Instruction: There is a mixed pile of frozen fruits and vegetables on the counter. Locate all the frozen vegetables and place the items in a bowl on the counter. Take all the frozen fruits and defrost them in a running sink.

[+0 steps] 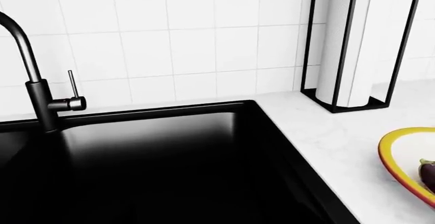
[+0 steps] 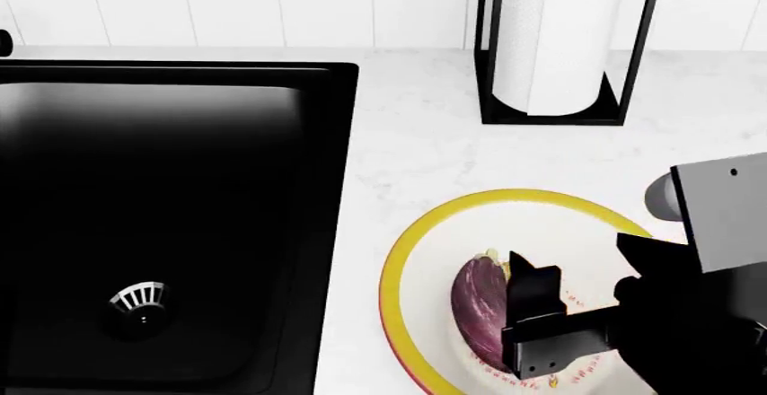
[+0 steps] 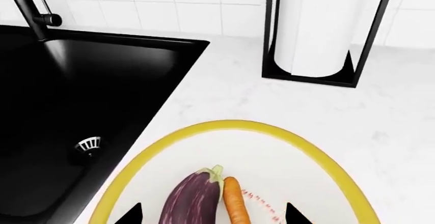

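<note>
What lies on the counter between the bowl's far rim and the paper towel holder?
Nothing: between the bowl and the paper towel holder runs only bare counter, shown in both the head and right wrist views.

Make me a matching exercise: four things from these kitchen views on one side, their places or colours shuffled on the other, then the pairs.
Things:
1. eggplant
2. carrot
3. paper towel roll
4. drain strainer

Places:
A. in a black wire stand by the tiled wall
B. orange, lying beside the purple vegetable
C. at the bottom of the sink
D. purple, in the bowl

Pairs: 1-D, 2-B, 3-A, 4-C
</note>
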`<state>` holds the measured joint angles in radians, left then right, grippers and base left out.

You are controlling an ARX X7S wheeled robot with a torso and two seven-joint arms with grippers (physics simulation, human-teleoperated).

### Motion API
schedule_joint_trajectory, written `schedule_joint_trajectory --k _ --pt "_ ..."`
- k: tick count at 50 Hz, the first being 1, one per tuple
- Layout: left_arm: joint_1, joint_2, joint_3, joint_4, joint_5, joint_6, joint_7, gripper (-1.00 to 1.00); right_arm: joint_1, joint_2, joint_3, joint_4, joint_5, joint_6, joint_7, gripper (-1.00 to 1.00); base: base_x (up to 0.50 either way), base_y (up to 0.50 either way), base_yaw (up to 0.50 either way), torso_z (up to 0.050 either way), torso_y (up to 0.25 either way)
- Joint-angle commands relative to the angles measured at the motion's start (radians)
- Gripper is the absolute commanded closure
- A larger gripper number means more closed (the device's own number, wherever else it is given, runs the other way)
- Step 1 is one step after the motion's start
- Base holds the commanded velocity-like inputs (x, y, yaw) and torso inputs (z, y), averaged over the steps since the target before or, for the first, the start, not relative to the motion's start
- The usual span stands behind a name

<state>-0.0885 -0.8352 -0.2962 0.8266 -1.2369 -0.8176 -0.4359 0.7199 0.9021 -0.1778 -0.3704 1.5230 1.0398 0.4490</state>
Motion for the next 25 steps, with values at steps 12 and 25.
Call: schedule_joint_trajectory --k 12,25 --pt "-0.011 -0.001 0.000 -0.014 -0.002 0.011 -0.002 -1.00 -0.442 0.101 0.450 -0.309 -0.024 -0.206 0.081 -1.00 0.00 0.00 0.00 0.000 0.000" --pt "-0.012 -0.006 -0.019 -0.016 -0.031 0.016 -0.017 -1.00 -0.477 0.123 0.520 -0.327 0.011 -0.212 0.120 -1.00 0.00 0.00 0.00 0.000 0.000"
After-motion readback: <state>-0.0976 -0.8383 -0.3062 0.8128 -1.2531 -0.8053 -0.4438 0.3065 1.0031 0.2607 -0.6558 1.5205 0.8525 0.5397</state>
